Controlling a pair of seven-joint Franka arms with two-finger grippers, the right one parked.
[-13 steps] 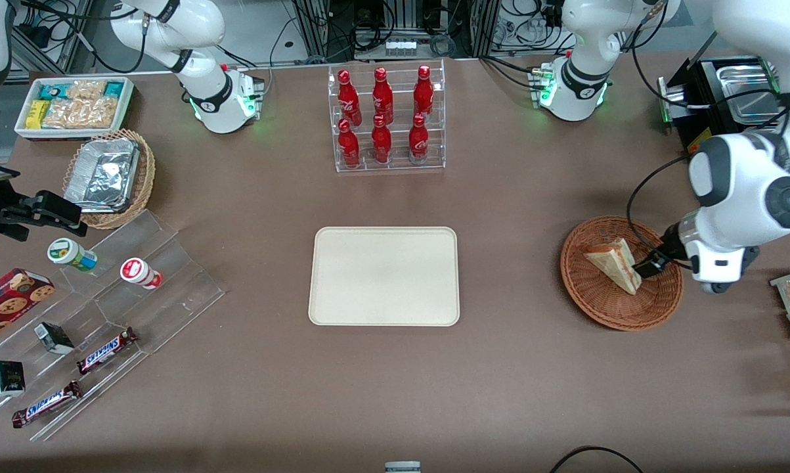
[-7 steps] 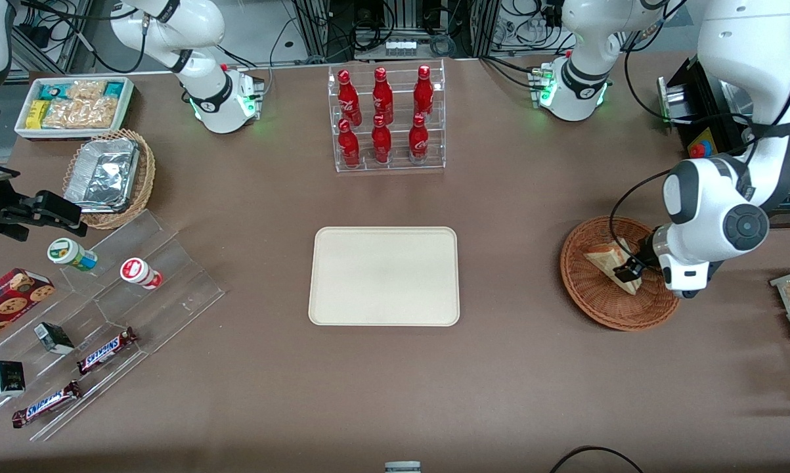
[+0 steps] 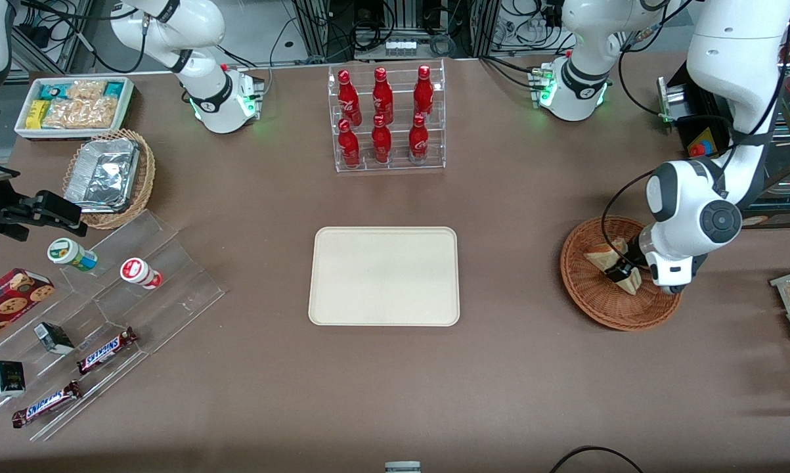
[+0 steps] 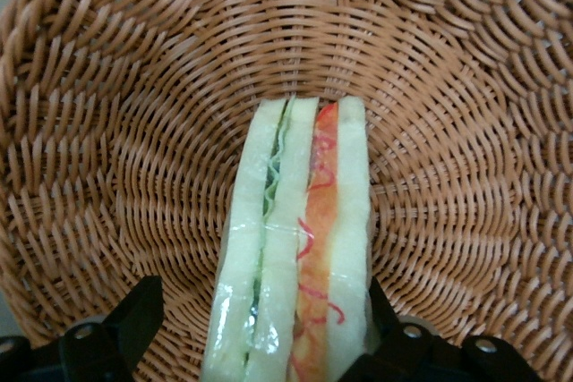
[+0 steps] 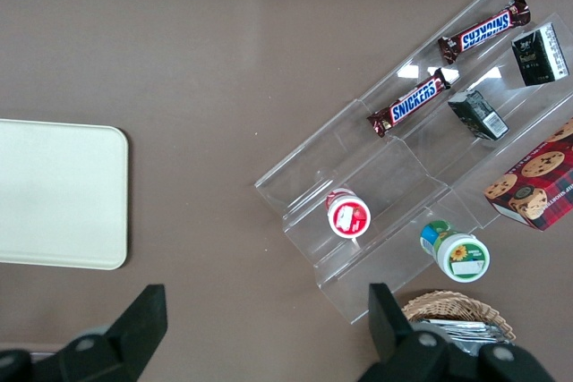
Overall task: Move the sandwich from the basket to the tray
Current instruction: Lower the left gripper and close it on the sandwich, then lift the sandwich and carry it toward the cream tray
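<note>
Here is the brown table [image 3: 237,394], and at the heart of it lies the tray [image 3: 384,276], cream, flat and bare. Read the front view as a clock face with the tray at the centre.

At nine o'clock sprawls the clear stepped stand [image 3: 171,263], carrying small pots and chocolate bars. Up at twelve o'clock stands the bottle rack [image 3: 388,118], with six red bottles upright in two rows. Out at ten o'clock sits the tan basket of foil trays [image 3: 109,174], and farther out on that line is the white bin of snack packets [image 3: 73,105].

Now to three o'clock, well apart from the tray, toward the working arm's end of the table. There rests the basket [image 3: 592,302], round, reddish-brown wicker. The working arm bends down over it, and the gripper [image 3: 621,272] is low inside the bowl.

In the wrist view the weave of the basket [image 4: 134,131] fills the picture. The gripper [image 4: 260,310] is spread, one black finger [image 4: 134,315] on each flank of the wedge. One finger stands clear of the bread with wicker showing between; the other finger [image 4: 380,310] is right against the crust. Whether it presses, I cannot tell.

And the sandwich [image 3: 601,257] lies on the basket floor. It stands on edge [image 4: 295,248] between those fingers, with pale bread, a green layer and an orange-pink layer showing.
</note>
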